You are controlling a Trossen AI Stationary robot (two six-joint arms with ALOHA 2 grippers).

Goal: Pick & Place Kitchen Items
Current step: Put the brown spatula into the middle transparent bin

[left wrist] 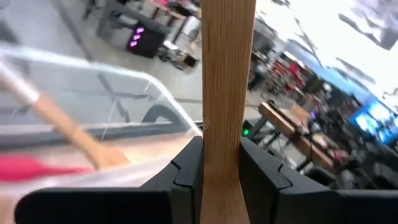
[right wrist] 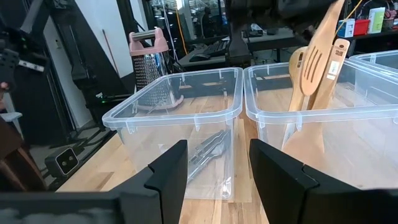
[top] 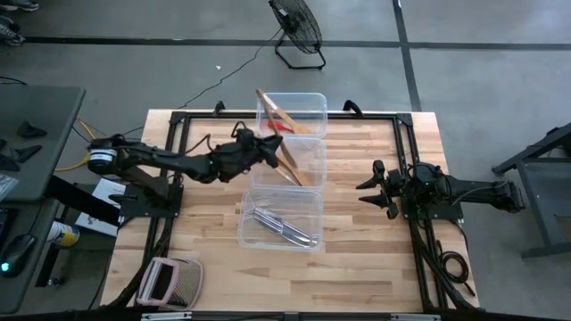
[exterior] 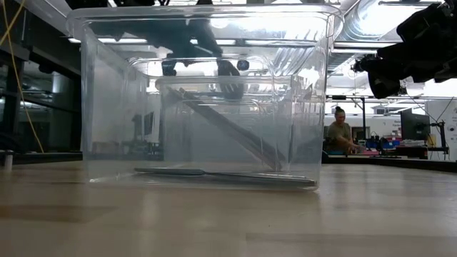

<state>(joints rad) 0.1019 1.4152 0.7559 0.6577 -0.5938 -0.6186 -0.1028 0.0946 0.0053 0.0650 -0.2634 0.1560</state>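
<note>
The wooden spatula (left wrist: 227, 93) looks light, stiff and a little slick, best held on its flat handle. That is where the left gripper (left wrist: 221, 177) pinches it, over the middle tub (top: 299, 160), its blade angled down inside. The left arm reaches high across the table, wrist turned toward the tubs. The right gripper (right wrist: 217, 171) waits well apart, its fingers spread, holding nothing.

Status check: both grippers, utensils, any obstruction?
Left gripper shut on wooden utensil over middle tub. Right gripper open, parked right. Silver cutlery in near tub. No obstruction seen.
</note>
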